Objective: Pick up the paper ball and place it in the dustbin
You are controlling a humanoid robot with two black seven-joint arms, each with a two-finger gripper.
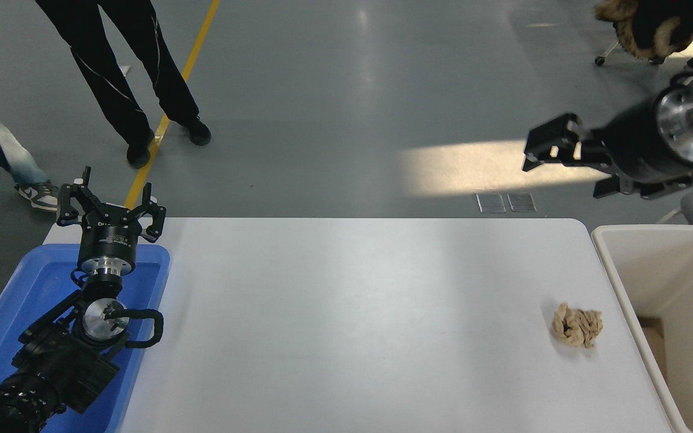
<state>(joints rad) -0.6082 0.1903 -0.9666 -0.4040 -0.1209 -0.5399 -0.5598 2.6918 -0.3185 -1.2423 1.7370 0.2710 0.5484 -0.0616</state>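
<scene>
Lying near the table's [346, 313] right edge, your paper ball [576, 325] is untouched; right gripper [563, 159] hangs released far above, empty.

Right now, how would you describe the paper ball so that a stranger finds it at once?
Start at the white table and go to its right edge, next to the off-white dustbin. The paper ball lies there alone on the tabletop: a small, tan, wrinkled wad, the only loose thing on the white surface.
</scene>
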